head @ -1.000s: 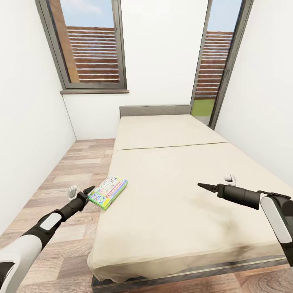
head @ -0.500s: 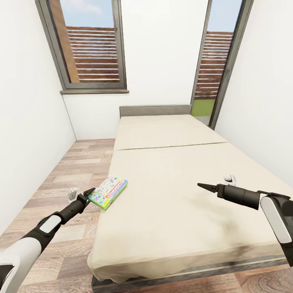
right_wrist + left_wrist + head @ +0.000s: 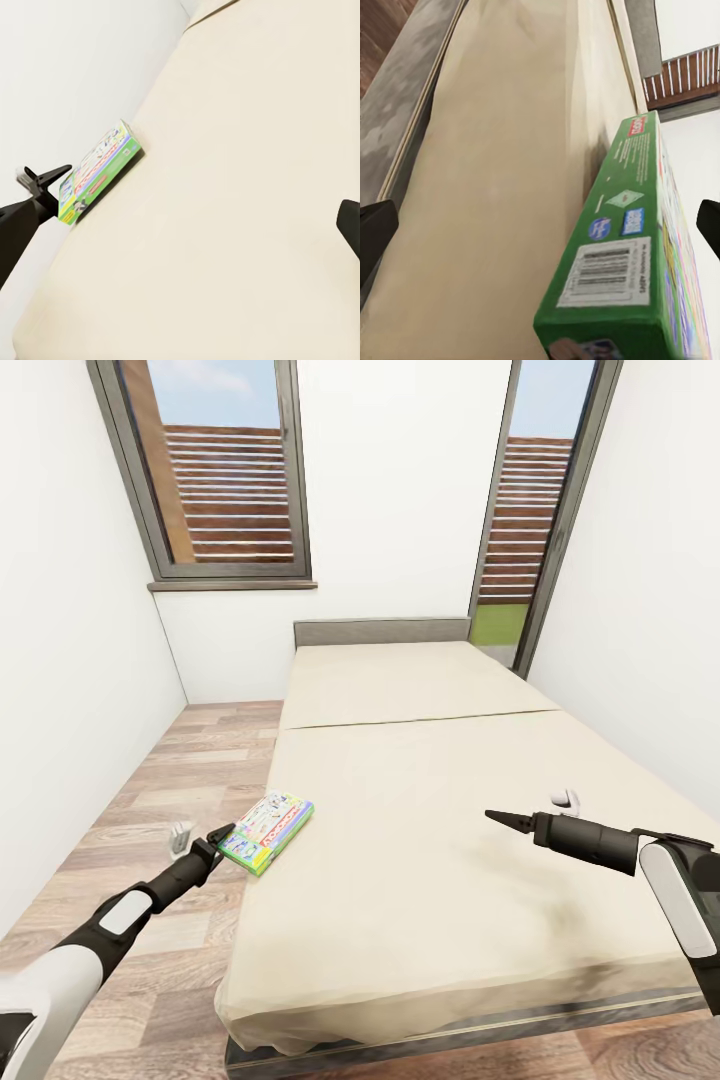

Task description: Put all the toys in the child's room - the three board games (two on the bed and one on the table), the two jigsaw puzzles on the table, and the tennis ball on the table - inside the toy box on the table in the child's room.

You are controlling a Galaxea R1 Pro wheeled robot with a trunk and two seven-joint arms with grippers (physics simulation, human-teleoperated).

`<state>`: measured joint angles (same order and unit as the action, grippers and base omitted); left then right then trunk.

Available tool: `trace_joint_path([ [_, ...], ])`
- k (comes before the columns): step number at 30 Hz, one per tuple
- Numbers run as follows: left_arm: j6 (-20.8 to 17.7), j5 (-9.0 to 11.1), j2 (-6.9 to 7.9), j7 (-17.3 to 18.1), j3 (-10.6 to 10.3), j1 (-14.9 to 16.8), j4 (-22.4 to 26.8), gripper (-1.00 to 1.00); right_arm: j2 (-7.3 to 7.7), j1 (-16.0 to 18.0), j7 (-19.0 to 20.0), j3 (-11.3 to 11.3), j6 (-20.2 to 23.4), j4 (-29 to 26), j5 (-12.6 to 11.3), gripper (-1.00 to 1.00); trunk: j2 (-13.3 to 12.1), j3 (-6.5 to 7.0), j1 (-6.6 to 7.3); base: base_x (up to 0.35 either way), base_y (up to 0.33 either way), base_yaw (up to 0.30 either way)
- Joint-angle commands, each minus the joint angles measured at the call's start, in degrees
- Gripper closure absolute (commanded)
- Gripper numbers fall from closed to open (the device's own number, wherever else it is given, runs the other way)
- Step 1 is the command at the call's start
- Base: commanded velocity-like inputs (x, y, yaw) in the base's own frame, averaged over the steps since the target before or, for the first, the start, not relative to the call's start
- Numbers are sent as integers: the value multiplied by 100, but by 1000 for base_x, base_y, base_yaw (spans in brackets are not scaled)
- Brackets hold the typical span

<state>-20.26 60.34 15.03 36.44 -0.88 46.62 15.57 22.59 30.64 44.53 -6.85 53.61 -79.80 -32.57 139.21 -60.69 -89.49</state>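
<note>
A head camera looks down over a cream-sheeted bed in a narrow white room with a wood plank floor. At far left, the left end effector reaches forward over the floor beside the bed, its two fingers spread apart and empty. Just ahead of it and slightly to its right lies a board game, a flat box with green sides and a colourful printed top, resting on the bed's left edge with its near corner jutting past the mattress. Its long axis runs diagonally, from that near corner by the fingertips away toward the middle of the bed. In the left wrist view the green box end sits between the two dark fingers, not yet touched. Farther right, the right end effector hovers over the mattress, well apart from the box, fingers spread and holding nothing. The left arm is clearly nearer, so the pickup likely falls to it.
</note>
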Motion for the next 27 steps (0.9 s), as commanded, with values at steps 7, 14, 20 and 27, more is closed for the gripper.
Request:
trace_joint_path([
  [7,-49,68,-10,19,-15,-35,-2,-100,0,6,19,-8,26,0,6,-100,2,-5,1,0,0,0],
  [14,-48,72,-33,25,-16,-68,-2,-100,0,6,20,-9,26,0,6,-100,2,-5,1,0,0,0],
  [20,-48,67,-58,28,-22,-82,-2,-100,0,9,21,-9,26,0,5,-100,2,-5,1,0,0,0],
  [27,-48,44,-113,29,-25,-88,-2,-100,0,11,21,-9,26,4,5,-100,2,-5,1,0,0,0],
])
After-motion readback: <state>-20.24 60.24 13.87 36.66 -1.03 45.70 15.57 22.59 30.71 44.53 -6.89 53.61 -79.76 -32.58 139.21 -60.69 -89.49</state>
